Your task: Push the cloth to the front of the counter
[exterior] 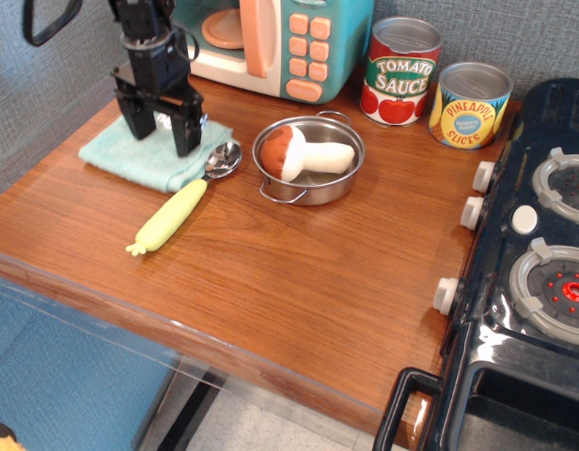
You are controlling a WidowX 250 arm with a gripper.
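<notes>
The mint-green folded cloth [139, 155] lies at the back left of the reddish-brown wood counter [299, 272]. My black gripper [160, 132] stands upright on the cloth, jaws open, with both fingertips pressed down into the fabric. The cloth's near right corner touches the spoon's bowl. Part of the cloth is hidden behind the fingers.
A spoon with a yellow-green handle [172, 214] lies just in front of the cloth. A steel pot [308, 160] holds a toy mushroom [304, 153]. A toy microwave [280, 42], tomato sauce can [400, 70] and pineapple can [470, 103] line the back. A black toy stove [534, 263] is at right.
</notes>
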